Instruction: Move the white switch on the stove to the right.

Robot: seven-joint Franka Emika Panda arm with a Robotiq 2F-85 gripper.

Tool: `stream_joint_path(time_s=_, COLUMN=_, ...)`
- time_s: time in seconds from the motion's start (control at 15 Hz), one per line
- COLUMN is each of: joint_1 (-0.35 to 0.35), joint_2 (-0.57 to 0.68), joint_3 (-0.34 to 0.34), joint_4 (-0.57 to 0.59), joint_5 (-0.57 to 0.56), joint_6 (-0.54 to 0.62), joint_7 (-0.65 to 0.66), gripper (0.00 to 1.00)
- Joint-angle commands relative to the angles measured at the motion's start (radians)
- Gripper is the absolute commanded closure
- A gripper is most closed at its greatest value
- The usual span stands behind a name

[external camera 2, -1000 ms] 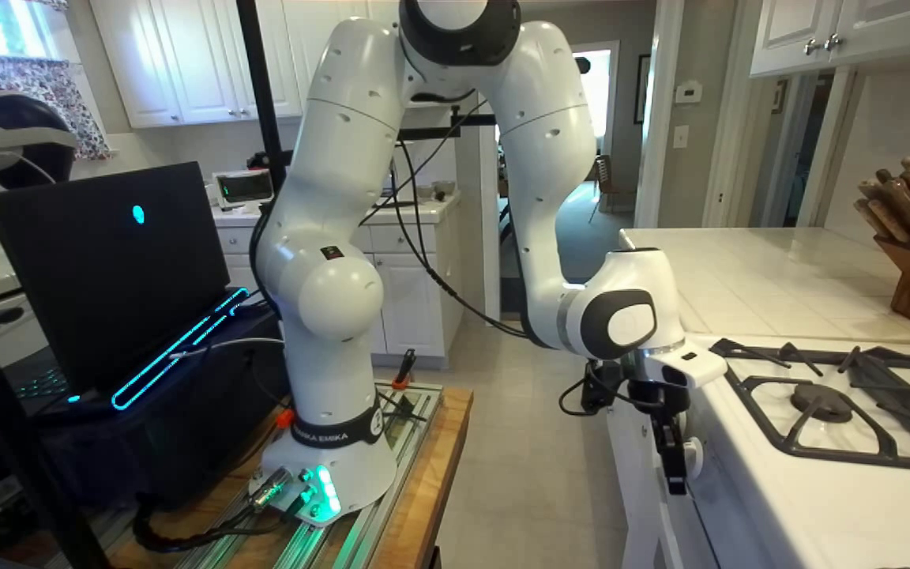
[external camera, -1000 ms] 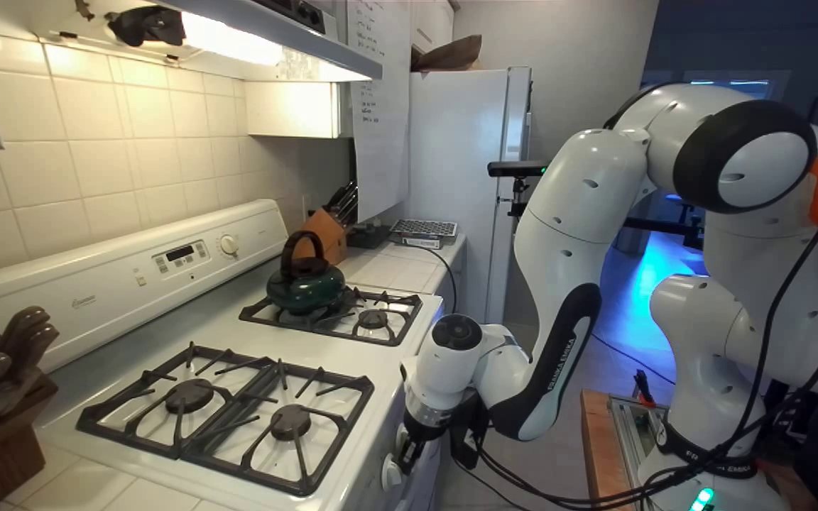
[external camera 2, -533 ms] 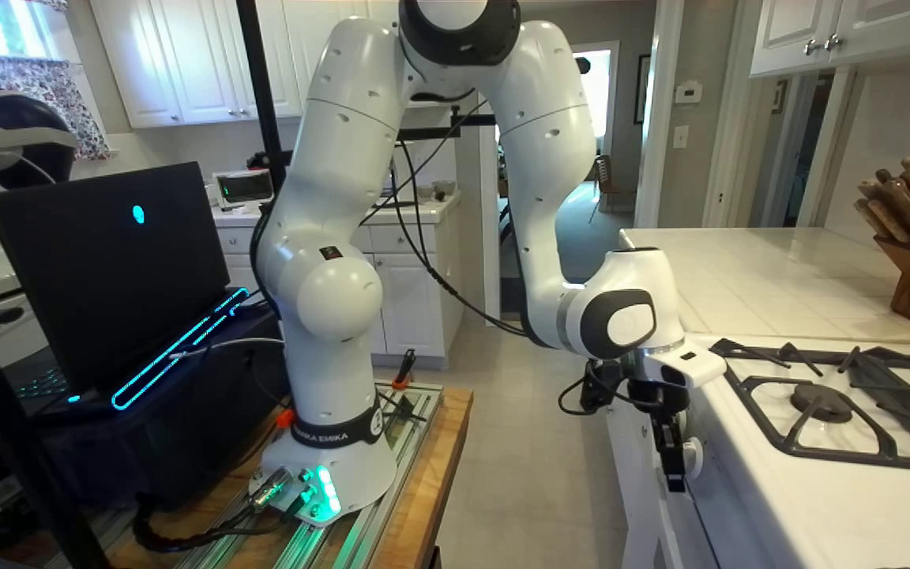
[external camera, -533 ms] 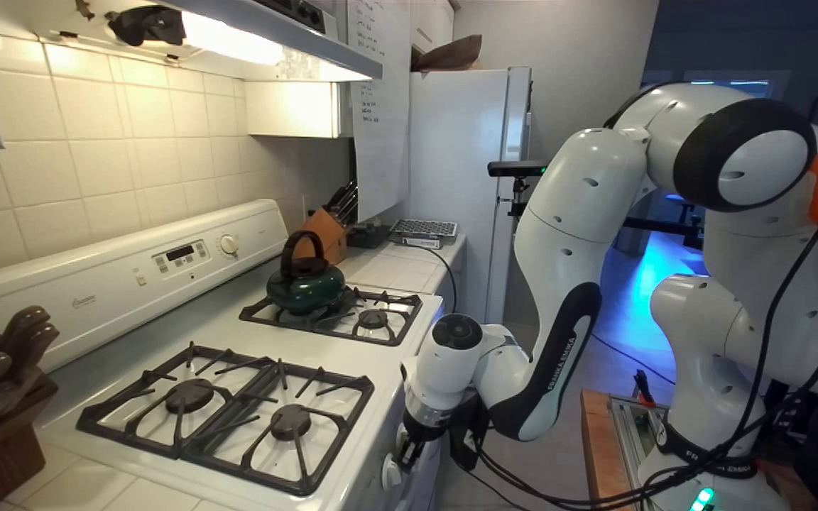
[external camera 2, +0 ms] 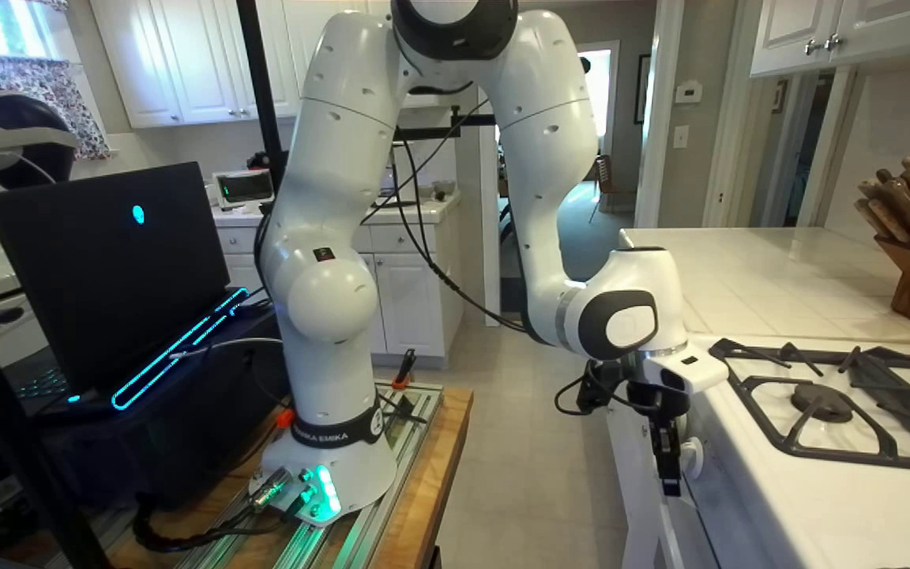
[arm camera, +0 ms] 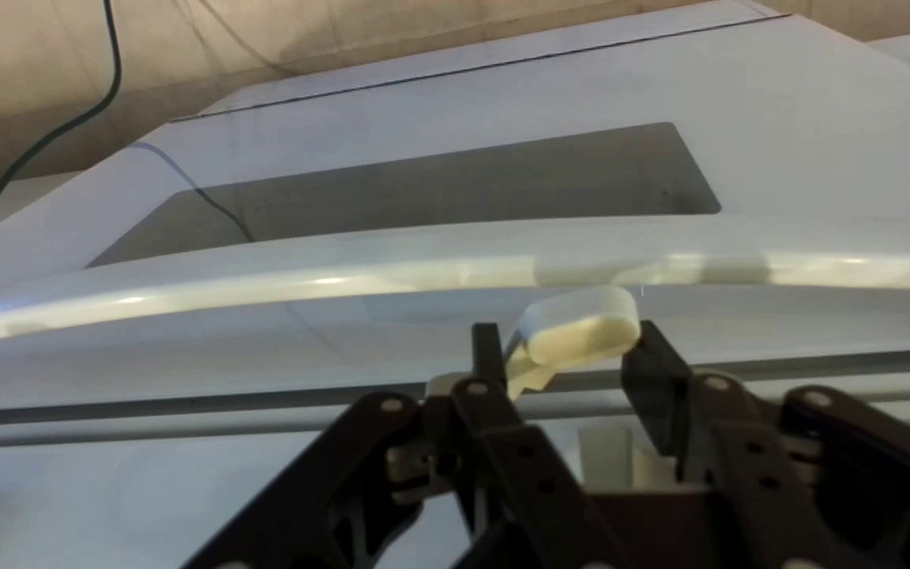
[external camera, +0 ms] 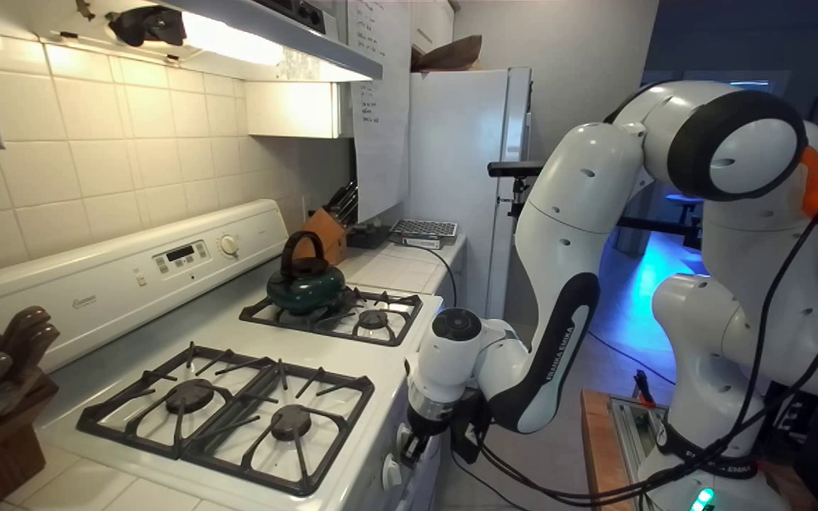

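While the black two-fingered gripper [arm camera: 568,348] extends from the lower right of the wrist view, its fingers stand apart, the white round-ended oblong switch [arm camera: 581,325] showing between their tips just right of centre; whether either finger touches it, I cannot tell. In an exterior view, the white gas stove [external camera: 352,355] fills the lower left, bearing a glossy dark green kettle [external camera: 306,289].
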Motion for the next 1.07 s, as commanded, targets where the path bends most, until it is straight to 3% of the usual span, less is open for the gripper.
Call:
stream_joint_path(time_s=0.0, joint_1=-0.093, joint_2=-0.077, joint_3=0.037, joint_4=-0.049, joint_5=0.027, joint_6=-0.108, joint_7=-0.052, gripper=0.82)
stream_joint_path(time_s=0.4, joint_1=-0.149, joint_2=-0.115, joint_3=0.036, joint_4=-0.057, joint_5=0.01, joint_6=-0.191, joint_7=-0.046, gripper=0.82)
stream_joint_path(time_s=1.0, joint_1=-0.179, joint_2=-0.157, joint_3=-0.041, joint_4=-0.123, joint_5=-0.019, joint_6=-0.163, joint_7=-0.038, gripper=0.82)
